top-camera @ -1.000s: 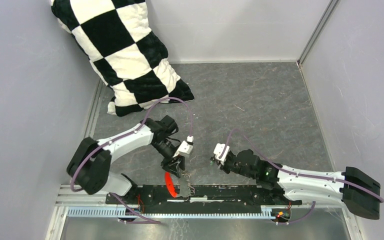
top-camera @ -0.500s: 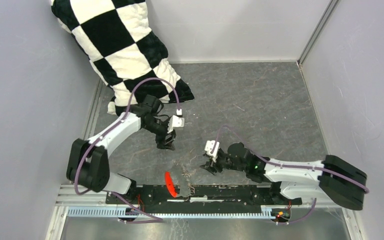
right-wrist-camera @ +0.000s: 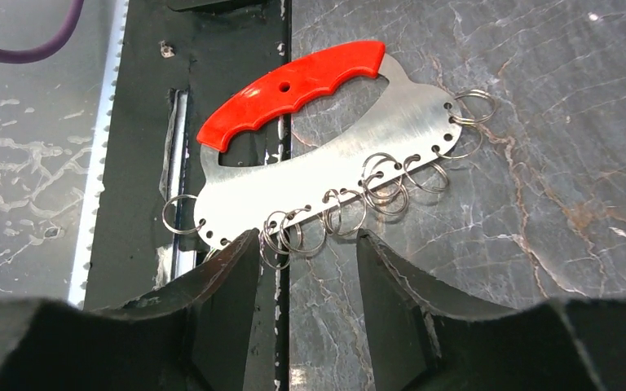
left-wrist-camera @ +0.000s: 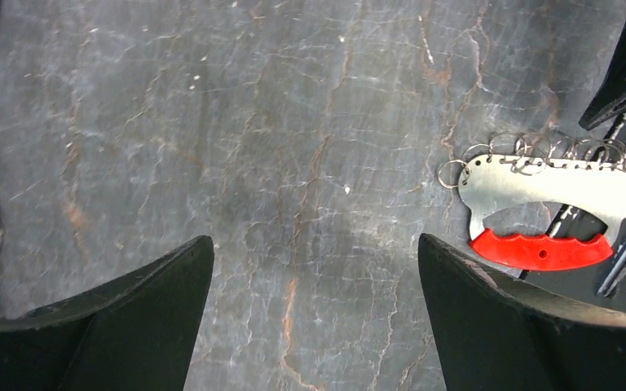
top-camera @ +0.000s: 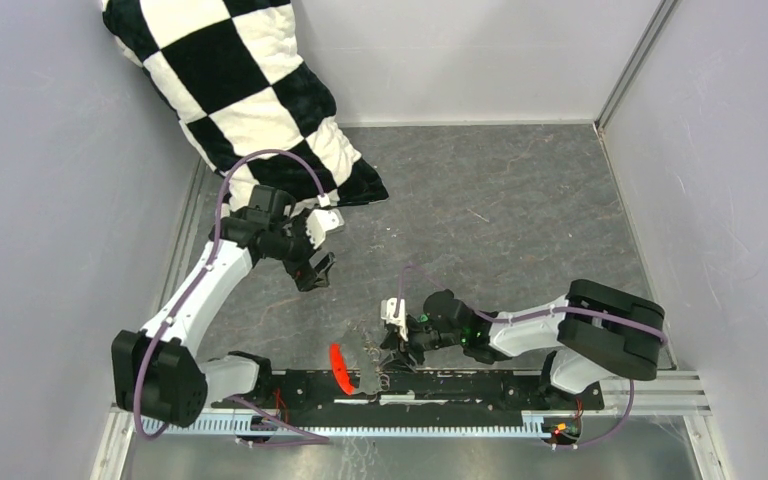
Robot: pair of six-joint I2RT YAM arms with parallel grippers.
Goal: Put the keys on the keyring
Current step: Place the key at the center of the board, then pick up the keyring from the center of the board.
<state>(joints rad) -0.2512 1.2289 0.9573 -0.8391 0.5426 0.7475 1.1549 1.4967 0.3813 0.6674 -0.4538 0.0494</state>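
Note:
The keyring is a flat silvery plate with a bright red grip and several thin wire rings along one edge. It lies at the near edge of the floor, partly over the black base rail. My right gripper is open, low over the ringed edge, with a couple of rings between its tips and nothing held. My left gripper is wide open over bare floor, well behind the keyring and a little to its left. The keys are out of view.
A black-and-white checked pillow leans in the far left corner, close behind the left arm. Grey walls close in the grey marbled floor on three sides. The black rail runs along the near edge.
My left gripper has drawn back from the keyring toward the pillow and opened wide. My right gripper has opened and moved left to the keyring's rings.

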